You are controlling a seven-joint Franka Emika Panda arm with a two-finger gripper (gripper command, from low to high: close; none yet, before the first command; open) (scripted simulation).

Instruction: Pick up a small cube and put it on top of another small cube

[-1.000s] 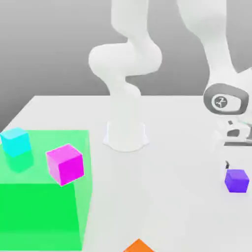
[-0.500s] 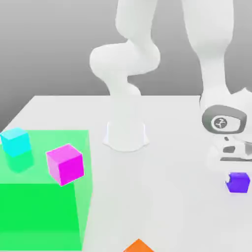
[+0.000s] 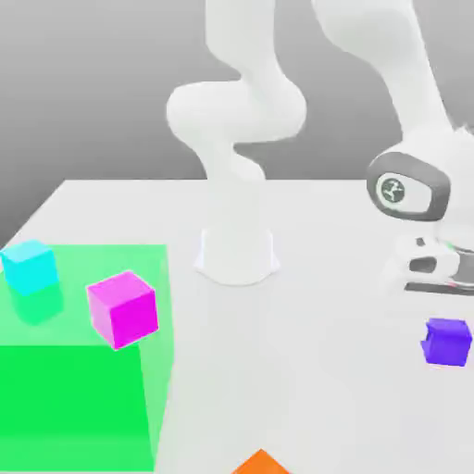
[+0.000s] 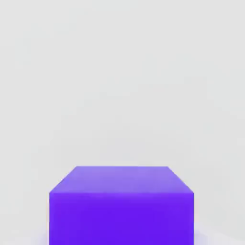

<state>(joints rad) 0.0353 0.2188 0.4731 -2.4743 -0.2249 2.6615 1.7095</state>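
White tabletop (image 3: 324, 370) spreads across the exterior view, and the big white arm (image 3: 241, 120) rises from its base at the far middle. Next in size, one translucent green block (image 3: 83, 370) fills the exterior view's left corner. On it, one magenta cube (image 3: 122, 308) sits tilted on the near edge, and one cyan cube (image 3: 29, 265) rests farther back. A sliver of one orange shape (image 3: 261, 462) pokes in at the bottom edge.

Over on the exterior view's right, the hand has lifted since half a second ago: then it sat right down on the small cube (image 3: 447, 342), now just its fingers reach down to it. The gripper (image 3: 435, 282) hangs above that cube, and I cannot tell whether its fingers are apart or together.

The small cube itself has barely shifted, flat on the table, well apart from the green block. The hand view brings the small cube (image 4: 122, 206) up close, its top and one side face showing.
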